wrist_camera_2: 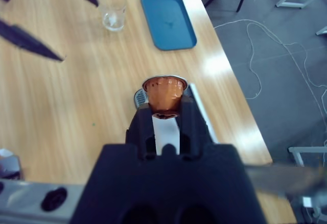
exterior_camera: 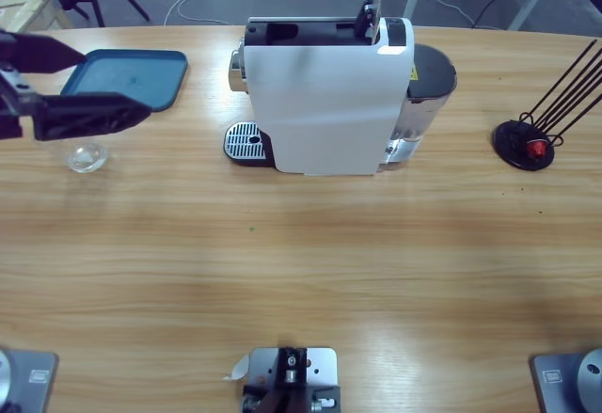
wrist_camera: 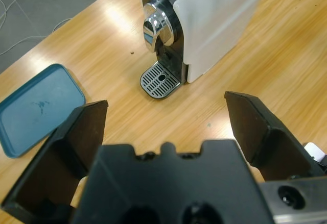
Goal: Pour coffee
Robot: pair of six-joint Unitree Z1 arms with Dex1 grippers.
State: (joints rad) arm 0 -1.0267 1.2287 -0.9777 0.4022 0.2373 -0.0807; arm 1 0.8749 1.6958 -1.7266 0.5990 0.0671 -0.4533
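A white coffee machine (exterior_camera: 324, 103) stands at the back middle of the table, its drip grate (exterior_camera: 245, 140) facing left. My right gripper (wrist_camera_2: 164, 113) hangs over the machine's top (exterior_camera: 369, 13) and is shut on a red-orange capsule (wrist_camera_2: 164, 92). A small clear glass (exterior_camera: 87, 157) stands on the table at the far left. My left gripper (exterior_camera: 115, 84) hovers open just behind the glass, nothing between its jaws, and looks toward the machine (wrist_camera: 204, 25). No coffee shows; I cannot tell whether the glass (wrist_camera_2: 113, 16) holds any.
A blue tray (exterior_camera: 127, 79) lies at the back left, beside the machine. A black wire capsule rack (exterior_camera: 527, 140) with a red capsule (exterior_camera: 536, 148) stands at the right. Bare wood fills the front half of the table (exterior_camera: 301, 272).
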